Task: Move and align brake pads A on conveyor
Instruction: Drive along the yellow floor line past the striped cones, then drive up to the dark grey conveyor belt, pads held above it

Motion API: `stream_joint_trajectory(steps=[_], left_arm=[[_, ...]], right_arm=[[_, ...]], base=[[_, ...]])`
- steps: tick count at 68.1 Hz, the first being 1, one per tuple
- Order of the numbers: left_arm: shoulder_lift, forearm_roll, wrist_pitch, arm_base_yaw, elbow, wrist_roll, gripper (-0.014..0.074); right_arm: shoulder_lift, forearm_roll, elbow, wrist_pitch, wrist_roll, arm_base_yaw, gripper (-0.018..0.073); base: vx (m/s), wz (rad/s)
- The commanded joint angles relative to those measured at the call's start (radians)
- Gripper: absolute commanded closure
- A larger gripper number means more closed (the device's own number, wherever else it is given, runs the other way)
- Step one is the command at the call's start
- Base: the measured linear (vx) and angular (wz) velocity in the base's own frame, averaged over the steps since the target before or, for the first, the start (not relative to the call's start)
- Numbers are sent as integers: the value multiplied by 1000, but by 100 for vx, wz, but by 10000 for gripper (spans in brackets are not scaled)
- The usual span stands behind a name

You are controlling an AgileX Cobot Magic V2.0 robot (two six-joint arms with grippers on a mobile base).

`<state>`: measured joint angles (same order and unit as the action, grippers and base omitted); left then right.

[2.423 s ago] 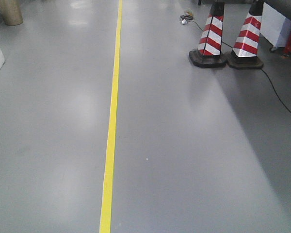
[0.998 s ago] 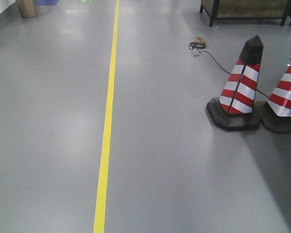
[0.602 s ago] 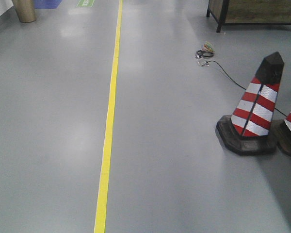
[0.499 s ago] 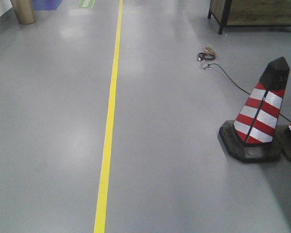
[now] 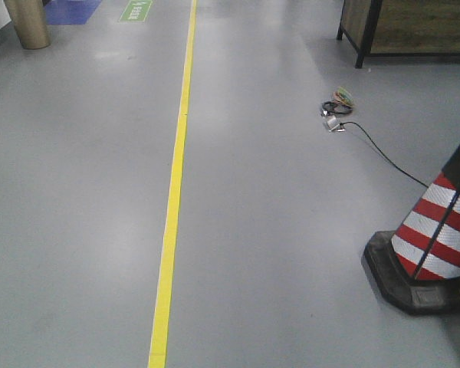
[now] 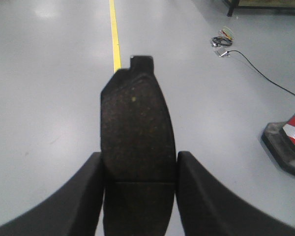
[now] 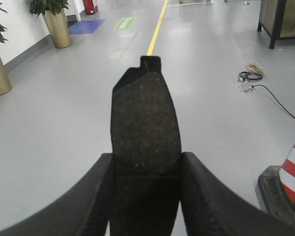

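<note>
Left gripper closed and empty, right gripper closed and empty, cone (image 5: 433,245) stood right of floor line (image 5: 173,192), cable (image 5: 336,103) coiled behind it

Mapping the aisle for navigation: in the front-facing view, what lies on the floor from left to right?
Gold pot → blue mat → green floor sign → yellow line → coiled cables → striped traffic cone.

Rough, grainy dark gripper fingers; smooth, glossy grey floor (image 5: 291,230).

left gripper (image 6: 136,142), right gripper (image 7: 145,128): lower ends off-frame | cone (image 5: 435,239): cut right
</note>
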<state>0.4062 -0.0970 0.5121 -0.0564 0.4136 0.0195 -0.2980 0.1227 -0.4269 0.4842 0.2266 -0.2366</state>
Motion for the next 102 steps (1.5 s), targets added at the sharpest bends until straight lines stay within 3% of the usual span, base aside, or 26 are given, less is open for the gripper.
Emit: stream_joint_trajectory(steps=[1, 36, 102], left_arm=[[5, -10, -97, -3, 28, -11, 602], [5, -10, -96, -3, 28, -11, 602], [5, -10, -97, -3, 28, -11, 602]], right_arm=[[-5, 11, -32, -100, -9, 4, 566], [-5, 11, -32, -98, -9, 4, 566], [-5, 11, -32, -98, -8, 4, 566]], base=[[50, -1], [42, -31], [25, -91]])
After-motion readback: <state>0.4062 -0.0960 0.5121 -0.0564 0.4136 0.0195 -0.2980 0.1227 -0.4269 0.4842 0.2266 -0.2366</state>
